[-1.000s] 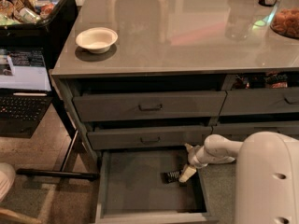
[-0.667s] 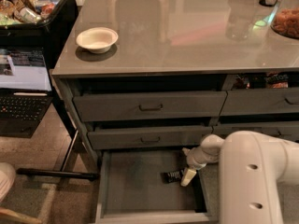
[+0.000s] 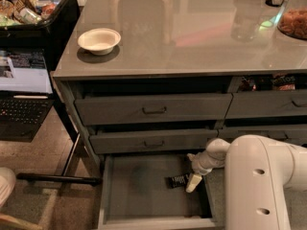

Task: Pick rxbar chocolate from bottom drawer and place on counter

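Observation:
The bottom drawer (image 3: 139,195) is pulled open at the lower middle, showing a plain grey floor. The rxbar chocolate (image 3: 176,180), a small black bar with white lettering, lies flat on that floor near the right wall. My gripper (image 3: 193,181) reaches down from the white arm (image 3: 259,181) into the drawer, its pale fingertip right beside the bar's right end. The counter (image 3: 192,28) is the glossy grey-brown slab above the drawers.
A white bowl (image 3: 99,40) sits on the counter's left. An orange-filled jar (image 3: 293,22) stands at the back right. The two upper drawers (image 3: 153,110) are slightly open. A laptop (image 3: 24,87) and a black bin of snacks (image 3: 29,8) are on the left.
The arm has swung in closer to the camera and covers more of the lower right. The gripper has stayed beside the bar, which has not moved.

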### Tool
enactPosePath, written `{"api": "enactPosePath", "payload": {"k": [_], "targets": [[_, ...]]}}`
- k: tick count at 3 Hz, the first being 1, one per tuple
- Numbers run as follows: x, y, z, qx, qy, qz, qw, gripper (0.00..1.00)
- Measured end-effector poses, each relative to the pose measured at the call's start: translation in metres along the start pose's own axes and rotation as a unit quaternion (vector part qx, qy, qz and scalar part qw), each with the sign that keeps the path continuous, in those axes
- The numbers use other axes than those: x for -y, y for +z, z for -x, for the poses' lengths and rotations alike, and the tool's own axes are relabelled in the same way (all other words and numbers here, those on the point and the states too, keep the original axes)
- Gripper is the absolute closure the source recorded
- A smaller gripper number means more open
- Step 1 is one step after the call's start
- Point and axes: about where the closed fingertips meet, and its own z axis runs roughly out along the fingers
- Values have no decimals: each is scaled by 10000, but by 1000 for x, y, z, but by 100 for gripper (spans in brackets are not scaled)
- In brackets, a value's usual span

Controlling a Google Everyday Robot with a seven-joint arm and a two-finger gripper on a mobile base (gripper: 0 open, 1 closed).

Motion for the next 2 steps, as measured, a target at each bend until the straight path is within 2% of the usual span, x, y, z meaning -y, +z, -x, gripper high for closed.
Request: {"api": "enactPosePath", "payload": {"k": [1, 2], "targets": [[0, 22, -3, 191, -20, 159, 9997, 0], [9, 58, -10, 365, -310, 51, 9988, 0]]}}
